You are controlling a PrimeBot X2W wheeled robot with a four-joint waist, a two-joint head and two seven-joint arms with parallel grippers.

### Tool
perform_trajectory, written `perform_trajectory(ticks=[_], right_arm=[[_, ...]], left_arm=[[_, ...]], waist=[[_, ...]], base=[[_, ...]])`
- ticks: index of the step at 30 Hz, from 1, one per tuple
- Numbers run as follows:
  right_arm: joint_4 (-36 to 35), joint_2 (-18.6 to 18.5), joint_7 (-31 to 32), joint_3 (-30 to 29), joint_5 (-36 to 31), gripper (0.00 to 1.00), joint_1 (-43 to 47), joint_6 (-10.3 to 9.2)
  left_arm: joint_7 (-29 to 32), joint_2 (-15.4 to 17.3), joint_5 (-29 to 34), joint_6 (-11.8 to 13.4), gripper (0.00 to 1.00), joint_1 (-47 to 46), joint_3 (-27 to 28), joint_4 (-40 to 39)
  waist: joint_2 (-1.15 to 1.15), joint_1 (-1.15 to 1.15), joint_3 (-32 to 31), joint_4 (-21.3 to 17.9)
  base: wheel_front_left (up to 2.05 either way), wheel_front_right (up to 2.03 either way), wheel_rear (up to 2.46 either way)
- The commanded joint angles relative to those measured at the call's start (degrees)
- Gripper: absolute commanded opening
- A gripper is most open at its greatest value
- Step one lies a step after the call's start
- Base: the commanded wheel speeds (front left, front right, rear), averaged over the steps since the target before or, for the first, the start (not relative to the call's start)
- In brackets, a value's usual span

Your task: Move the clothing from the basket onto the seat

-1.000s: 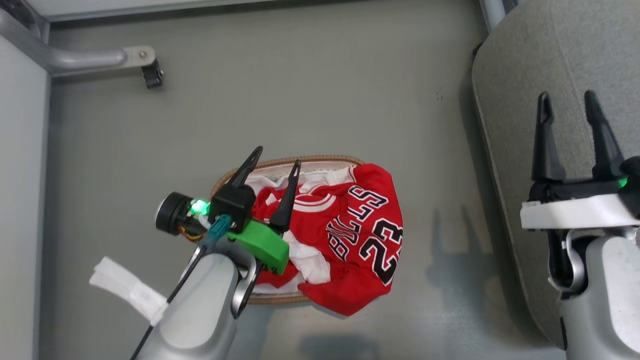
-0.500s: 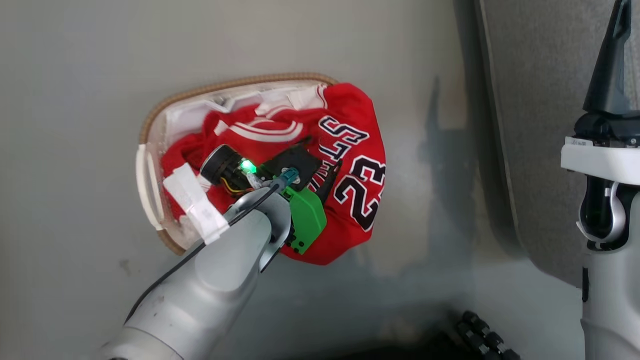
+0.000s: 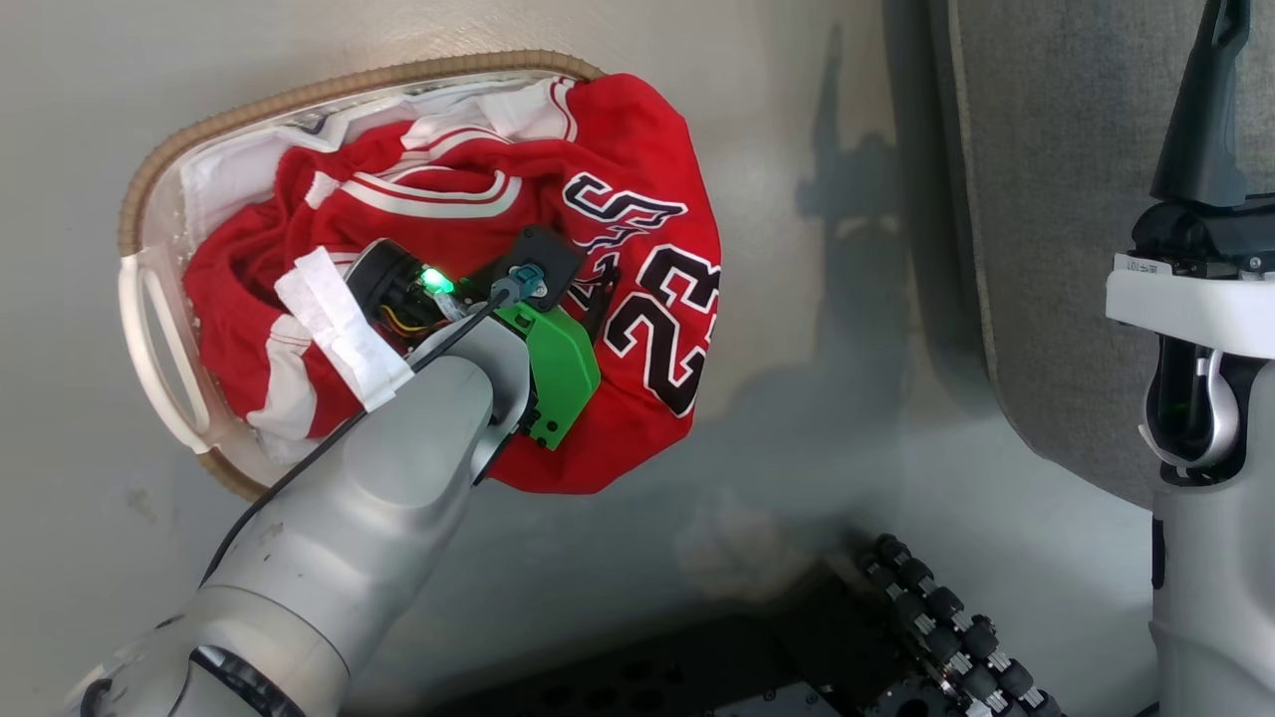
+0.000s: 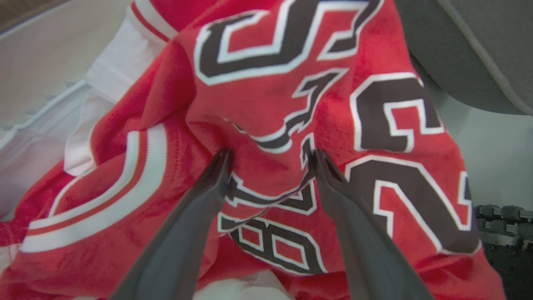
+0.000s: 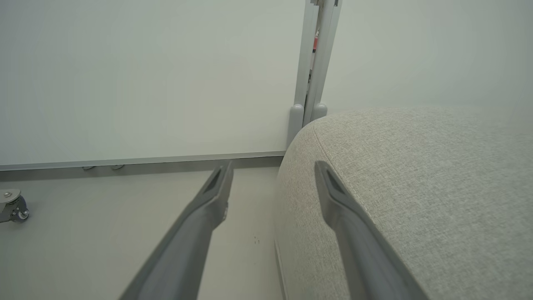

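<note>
The cream basket (image 3: 299,90) with a brown rim sits on the floor at the upper left of the head view, its white liner (image 3: 229,169) showing. The red "BULLS 23" jersey (image 3: 637,229) spills over its right rim. Another red, white-striped garment (image 3: 239,309) lies in the left half. My left gripper (image 4: 270,154) is open, both fingertips pressed into the jersey (image 4: 374,54) with a ridge of lettered fabric between them. My right gripper (image 5: 272,166) is open and holds nothing, hovering at the edge of the grey seat (image 5: 416,187), which lies right of the basket (image 3: 1056,199).
My base with black rollers (image 3: 936,617) shows at the bottom of the head view. Bare grey floor (image 3: 817,398) separates basket and seat. In the right wrist view, a pale wall panel with a metal post (image 5: 310,62) stands behind the seat, and a caster (image 5: 12,206) at far left.
The head camera has tilted down and come closer. My left gripper has dropped from above the basket onto the jersey, fingers now sunk into the cloth. The right gripper stays open by the seat.
</note>
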Motion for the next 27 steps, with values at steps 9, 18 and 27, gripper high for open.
perform_trajectory(ticks=[9, 18, 27], right_arm=[[0.1, -0.1, -0.1, 0.3, 0.7, 1.0, -0.8, -0.04], [1.4, -0.1, -0.1, -1.1, -1.0, 1.0, -0.4, -0.04], [5.6, -0.2, -0.1, -1.0, -3.7, 1.0, 2.9, -0.04]], left_arm=[[-1.9, -0.1, -3.3, -0.1, 0.11, -3.1, -2.8, 2.5], [-7.4, -0.5, -5.5, -0.1, 0.0, -2.8, -2.0, 5.0], [-9.3, 0.1, -4.6, 0.1, 0.0, -0.1, 0.2, 0.1]], waist=[[-0.01, -0.01, 1.4, -1.2], [-0.01, -0.01, -1.5, 1.0], [-0.01, -0.01, -10.9, 5.0]], base=[[0.0, 0.0, 0.0], [0.0, 0.0, 0.0], [0.0, 0.0, 0.0]])
